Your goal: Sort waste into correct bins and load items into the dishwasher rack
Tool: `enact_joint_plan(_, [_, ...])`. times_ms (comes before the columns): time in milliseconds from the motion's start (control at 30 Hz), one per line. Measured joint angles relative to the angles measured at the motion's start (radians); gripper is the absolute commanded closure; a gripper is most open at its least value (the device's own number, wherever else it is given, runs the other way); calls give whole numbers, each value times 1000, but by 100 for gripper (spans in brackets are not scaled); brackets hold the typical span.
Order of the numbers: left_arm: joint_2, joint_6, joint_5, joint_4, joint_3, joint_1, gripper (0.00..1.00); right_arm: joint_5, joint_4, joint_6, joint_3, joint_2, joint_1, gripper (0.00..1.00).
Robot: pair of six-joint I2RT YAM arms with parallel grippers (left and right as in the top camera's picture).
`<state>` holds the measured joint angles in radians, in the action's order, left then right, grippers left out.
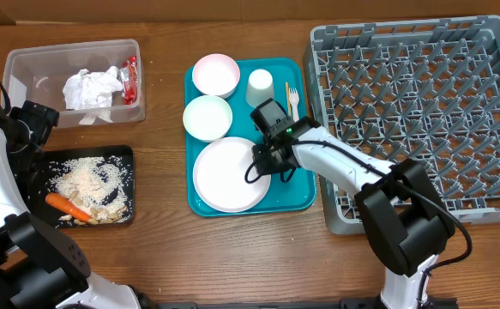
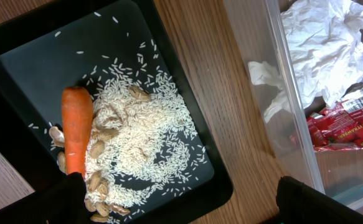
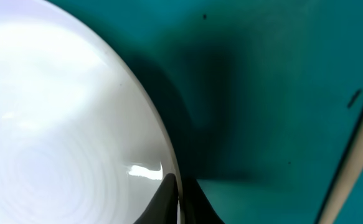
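**Right claw closed on the plate rim; rack without dishes**

The dishwasher rack takes the right side of the table, and no dish stands among its pegs. I judge from this that the loading is only at its beginning. Beside it lies the teal tray, which carries all the dishes.

The clear tub at the far left holds the dry waste: the crumpled napkin and the red wrapper. The black tray in front of it holds the food waste: the rice, some pale nut-like pieces and the carrot at the side of the heap. The sorting therefore looks finished. The left gripper hangs over the wood between these two bins, its jaws wide apart, holding nothing.

The plate lies flat at the near end of the teal tray. The right gripper is closed on its right rim, probably because a flat plate offers no other hold.

Behind the plate stand a bowl, a second bowl, the cup and the fork.
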<state>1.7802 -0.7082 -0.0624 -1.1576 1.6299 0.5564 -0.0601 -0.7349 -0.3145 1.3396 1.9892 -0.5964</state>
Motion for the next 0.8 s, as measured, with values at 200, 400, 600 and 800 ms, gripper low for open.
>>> enact_joint_plan(200, [0,0,0,0,0,0,0,-3,-217,1,128,0,41,96])
enact_joint_plan(400, [0,0,0,0,0,0,0,9,-446,56,340,-42,184,96])
enact_joint_plan(600, [0,0,0,0,0,0,0,16,-489,130,534,-142,419,96])
enact_joint_plan(800, [0,0,0,1,0,0,0,195,-360,240,562,-157,668,96])
